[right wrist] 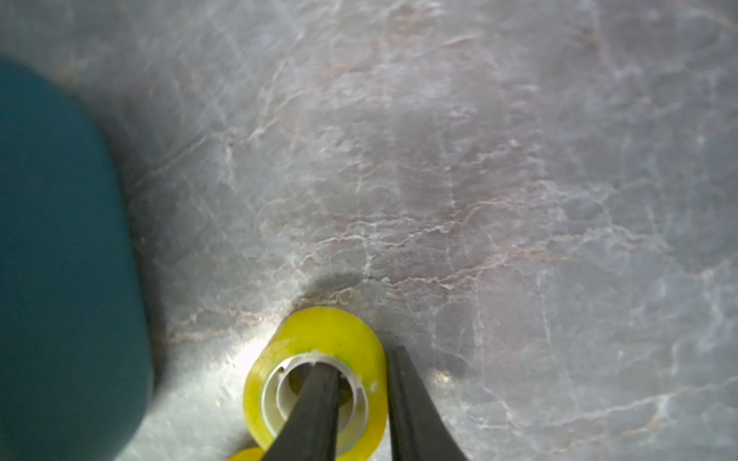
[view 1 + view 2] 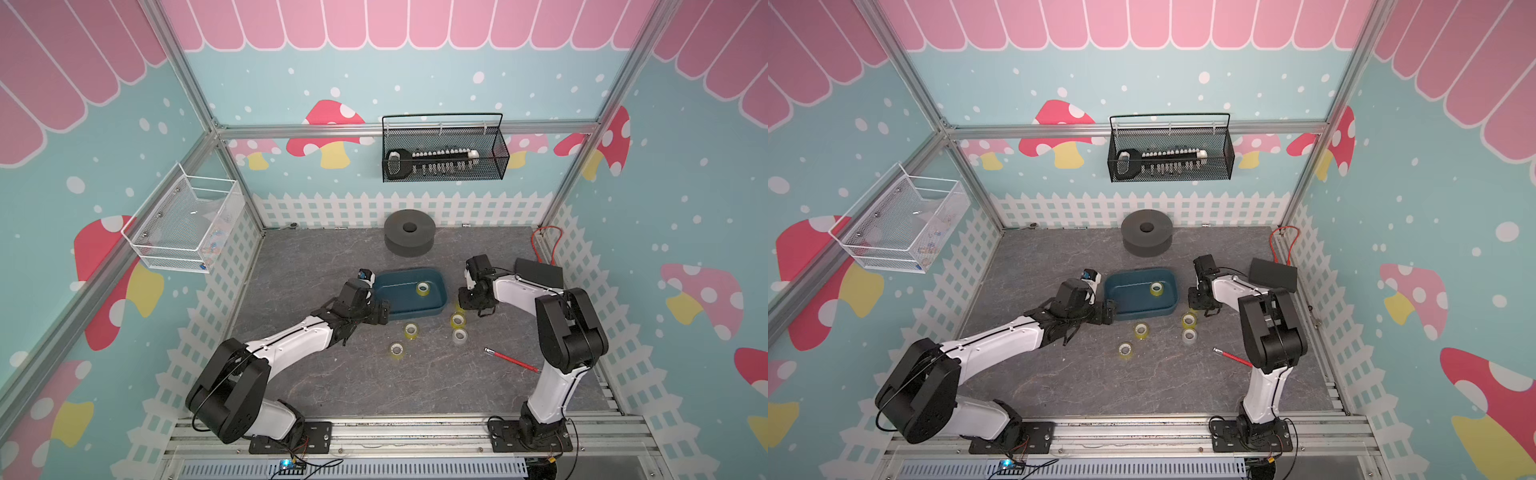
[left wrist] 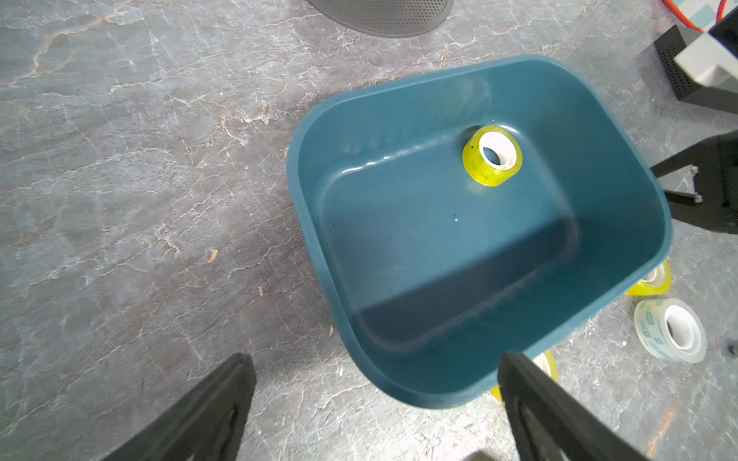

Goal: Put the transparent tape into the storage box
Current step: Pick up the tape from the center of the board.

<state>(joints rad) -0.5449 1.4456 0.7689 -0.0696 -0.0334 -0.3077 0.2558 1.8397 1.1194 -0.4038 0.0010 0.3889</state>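
The right end effector (image 1: 359, 357) pinches the wall of the tape roll (image 1: 319, 331) — core upright on the worktop (image 1: 479, 159); the storage box (image 2: 399, 293) sits just beside, at 9 o'clock in a top view. The left end effector (image 3: 375, 359) gapes, empty.

I was steering inside a lab robot cell dressed as a playroom: bare aluminium-profile frame (image 2: 291, 134), printed mushroom-and-picket-fence wall panels (image 2: 457, 83), grey marble-patterned surface (image 2: 332, 374), silver slotted base rail (image 2: 415, 432).

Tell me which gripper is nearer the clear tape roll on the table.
Right. The right gripper is close by the clear tape roll, pinching a yellow tape roll beside the storage box; the left gripper hangs open at the box's opposite end.
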